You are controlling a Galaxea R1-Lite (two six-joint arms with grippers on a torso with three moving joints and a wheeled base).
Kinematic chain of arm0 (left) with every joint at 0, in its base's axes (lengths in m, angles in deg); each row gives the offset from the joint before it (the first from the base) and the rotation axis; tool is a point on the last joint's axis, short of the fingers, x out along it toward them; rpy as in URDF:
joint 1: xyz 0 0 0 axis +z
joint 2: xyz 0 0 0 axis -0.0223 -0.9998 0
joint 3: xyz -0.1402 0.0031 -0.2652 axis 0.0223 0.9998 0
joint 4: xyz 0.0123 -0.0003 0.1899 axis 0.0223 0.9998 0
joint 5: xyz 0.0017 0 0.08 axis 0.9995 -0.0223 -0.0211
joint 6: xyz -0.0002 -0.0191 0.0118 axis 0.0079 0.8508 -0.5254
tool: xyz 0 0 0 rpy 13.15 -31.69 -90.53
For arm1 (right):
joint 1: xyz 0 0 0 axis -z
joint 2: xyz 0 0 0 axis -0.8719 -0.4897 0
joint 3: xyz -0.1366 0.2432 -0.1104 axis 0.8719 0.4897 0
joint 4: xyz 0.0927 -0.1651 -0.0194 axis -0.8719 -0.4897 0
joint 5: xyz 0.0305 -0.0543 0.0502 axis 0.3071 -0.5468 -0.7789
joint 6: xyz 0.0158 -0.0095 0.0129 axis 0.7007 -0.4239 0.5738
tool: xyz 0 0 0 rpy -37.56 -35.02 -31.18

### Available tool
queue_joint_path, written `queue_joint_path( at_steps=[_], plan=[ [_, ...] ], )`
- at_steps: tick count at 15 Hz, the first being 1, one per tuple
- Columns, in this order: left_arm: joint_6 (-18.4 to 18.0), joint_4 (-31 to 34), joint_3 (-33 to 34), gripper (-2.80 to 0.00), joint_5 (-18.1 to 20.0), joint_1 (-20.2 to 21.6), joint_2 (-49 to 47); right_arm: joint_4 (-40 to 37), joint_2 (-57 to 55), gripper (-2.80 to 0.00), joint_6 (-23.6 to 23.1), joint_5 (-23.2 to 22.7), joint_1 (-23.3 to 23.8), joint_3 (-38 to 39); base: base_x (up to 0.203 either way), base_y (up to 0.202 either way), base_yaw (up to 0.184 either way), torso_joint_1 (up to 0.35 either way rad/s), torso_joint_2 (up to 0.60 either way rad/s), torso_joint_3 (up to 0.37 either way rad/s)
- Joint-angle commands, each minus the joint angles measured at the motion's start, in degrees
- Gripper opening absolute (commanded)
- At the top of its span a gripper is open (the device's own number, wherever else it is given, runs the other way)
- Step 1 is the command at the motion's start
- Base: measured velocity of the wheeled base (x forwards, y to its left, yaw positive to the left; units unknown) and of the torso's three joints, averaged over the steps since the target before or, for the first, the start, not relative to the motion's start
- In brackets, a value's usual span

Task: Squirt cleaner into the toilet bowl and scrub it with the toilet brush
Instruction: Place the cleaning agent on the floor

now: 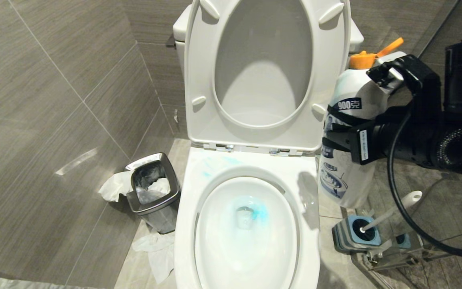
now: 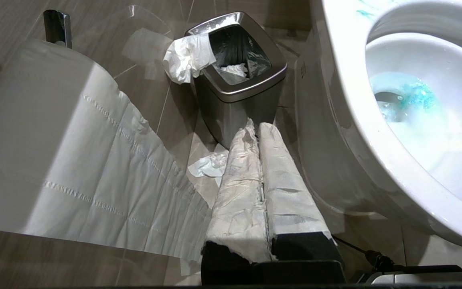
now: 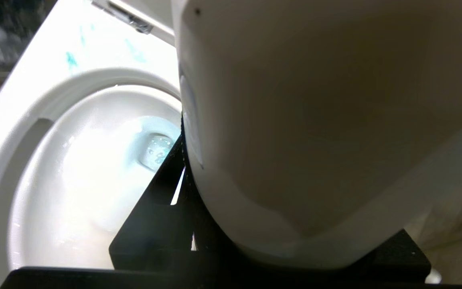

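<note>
Gripping the white cleaner bottle [image 1: 345, 132] around its middle, the right tool [image 1: 337, 134] holds it upright beside the right rim of the toilet bowl [image 1: 187, 224], its orange cap [image 1: 362, 60] at the top and its nozzle pointing up and away from the basin. Upright like this, nothing can pour; that posture suits carrying the bottle aside, not dosing, so the squirting step looks finished. From the right wrist view the bottle [image 3: 315, 132] fills the space between the black jaws, with the bowl [image 3: 22, 100] off to one side.

Cleaner [image 1: 257, 210] is already in place: a turquoise patch tints the water at the drain, and pale blue smears [image 1: 215, 166] mark the rim ledge just below the hinges. Seat and lid [image 1: 199, 72] stand raised against the tank, which leaves the basin open for scrubbing.

Untouched, the toilet brush [image 1: 391, 210] stands in its blue-and-grey holder [image 1: 355, 237] on the floor to the right of the bowl, handle leaning up and outward, close below the held bottle. It sits where the right arm could reach it once the bottle is set down, probably on the floor nearby.

Over on the other side, the left tool [image 2: 259, 160] is closed and empty, its paper-wrapped fingers pressed together, parked low beside the bowl's left flank. Ahead of it sits a steel waste bin [image 2: 239, 100] with crumpled tissue [image 2: 187, 58] draped over its edge, and a toilet paper roll [image 2: 42, 140] hangs close by.
</note>
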Motion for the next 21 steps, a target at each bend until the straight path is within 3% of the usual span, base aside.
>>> queue_joint_path(
  at_steps=[1, 3, 8, 13, 16, 18, 21],
  plan=[
    [0.01, 0.00, 0.09, -2.80, 0.00, 0.00, -0.05, 0.20, 4.62, -2.80, 2.94, -0.25, 3.58, 3.30, 0.000, 0.000, 0.000, 0.000, 0.00, 0.000],
    [0.01, 0.00, 0.09, -2.80, 0.00, 0.00, -0.05, 1.06, 5.93, -2.80, 4.41, -0.84, 6.75, 5.52, 0.000, 0.000, 0.000, 0.000, 0.00, 0.000],
    [0.01, 0.00, 0.09, -2.80, 0.00, 0.00, -0.05, 11.74, 6.60, -2.80, 6.17, -4.57, 16.24, 11.29, 0.000, 0.000, 0.000, 0.000, 0.00, 0.000],
    [0.01, 0.00, 0.09, -2.80, 0.00, 0.00, -0.05, 18.46, 5.57, -2.80, 6.22, -12.20, 27.03, 17.38, 0.000, 0.000, 0.000, 0.000, 0.00, 0.000],
    [0.08, 0.00, 0.09, -2.80, 0.00, 0.00, -0.05, 23.42, 2.58, -2.80, 6.10, -14.76, 30.29, 18.88, 0.000, 0.000, 0.000, 0.000, 0.00, 0.000],
    [0.01, 0.00, 0.09, -2.80, 0.00, 0.00, -0.05, 25.57, 1.19, -2.80, 5.78, -18.80, 32.64, 19.20, 0.000, 0.000, 0.000, 0.000, 0.00, 0.000],
    [0.01, 0.00, 0.09, -2.80, 0.00, 0.00, -0.05, 28.87, -0.46, -2.80, 5.15, -19.82, 33.20, 19.41, 0.000, 0.000, 0.000, 0.000, 0.00, 0.000]
  ],
)
